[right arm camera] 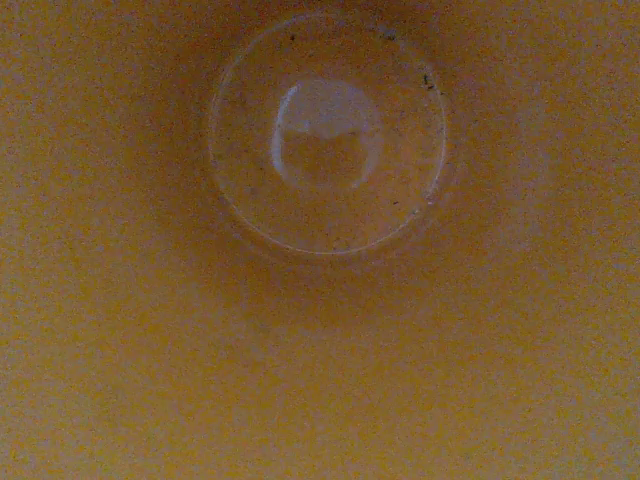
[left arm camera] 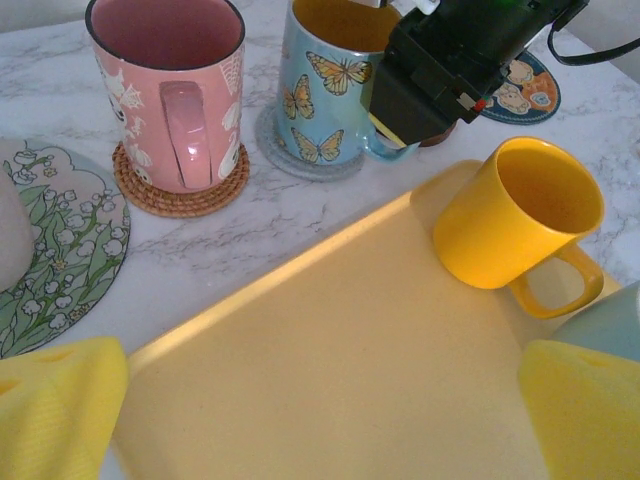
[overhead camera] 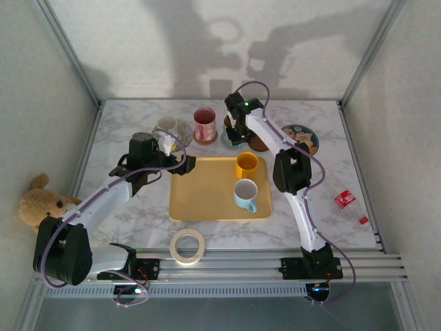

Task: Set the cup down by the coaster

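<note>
Pinching butterfly cup (left arm camera: 315, 110) rim: right hand (left arm camera: 400, 45)

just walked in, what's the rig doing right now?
The right tool sits at the rim of the butterfly mug, apparently clamped on it. The mug stands on a grey coaster just behind the tray. The left tool hangs open over the tray, holding nothing. A yellow mug and a light blue mug stand on the tray. A pink mug is on a woven coaster.
</note>
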